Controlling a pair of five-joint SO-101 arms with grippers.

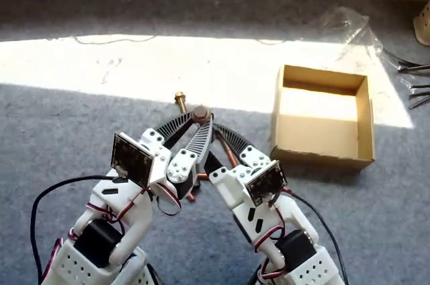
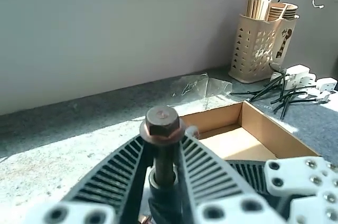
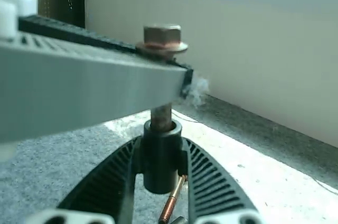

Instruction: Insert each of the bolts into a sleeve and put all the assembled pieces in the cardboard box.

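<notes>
Grey carpet (image 1: 67, 117) carries your left gripper (image 2: 165, 152) clenched on the bolt (image 2: 161, 122), your right gripper (image 3: 160, 160) grasping the sleeve (image 3: 160, 138) beneath it, and the cardboard box (image 1: 321, 142) at three o'clock.

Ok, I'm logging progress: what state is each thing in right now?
left gripper: shut on bolt
right gripper: shut on sleeve
bolt: upright, shaft partly inside sleeve
sleeve: upright, bolt not fully seated
cardboard box: open, nothing seen inside
loose bolt: on carpet, ungripped
</notes>
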